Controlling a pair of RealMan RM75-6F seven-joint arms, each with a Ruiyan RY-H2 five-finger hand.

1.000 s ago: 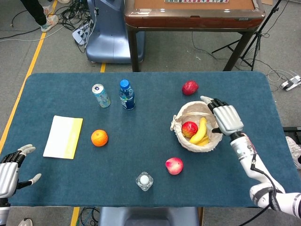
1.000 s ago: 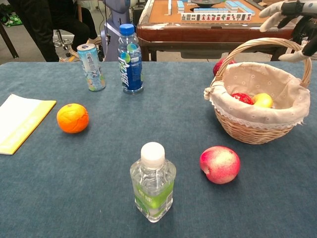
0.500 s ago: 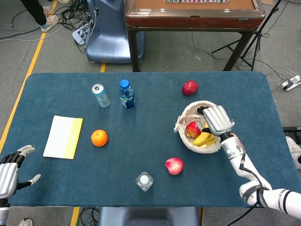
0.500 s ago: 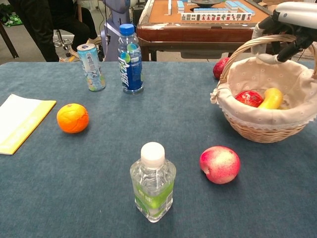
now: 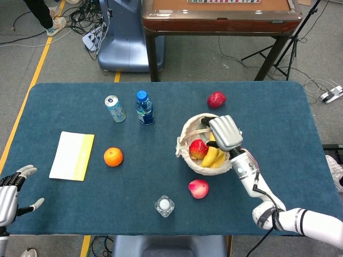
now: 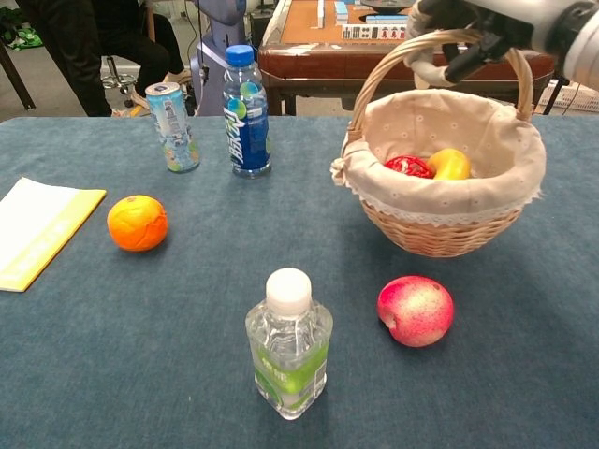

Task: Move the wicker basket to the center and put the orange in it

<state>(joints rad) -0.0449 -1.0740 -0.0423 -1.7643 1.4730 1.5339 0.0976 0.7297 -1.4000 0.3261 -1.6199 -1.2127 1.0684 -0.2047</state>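
Note:
My right hand [image 5: 225, 132] [image 6: 468, 28] grips the handle of the wicker basket [image 6: 440, 201] [image 5: 194, 159] and holds it above the cloth, right of the table's middle. The cloth-lined basket carries a red apple [image 6: 408, 166] and a banana [image 6: 450, 164]. The orange [image 5: 113, 157] [image 6: 137, 223] sits on the blue cloth at the left, beside the yellow-white pad. My left hand [image 5: 9, 191] hovers at the near left corner with fingers apart, holding nothing.
A clear water bottle [image 6: 289, 344] stands at the front centre, a peach-red apple [image 6: 415, 311] below the basket. A can [image 6: 172, 126] and a blue bottle [image 6: 246, 112] stand at the back left. Another red apple [image 5: 216, 99] lies at the back right. The yellow-white pad [image 5: 72, 156] lies at the left.
My right hand closed on the basket handle, lifted the basket and carried it leftward toward the table's middle. The left hand barely moved.

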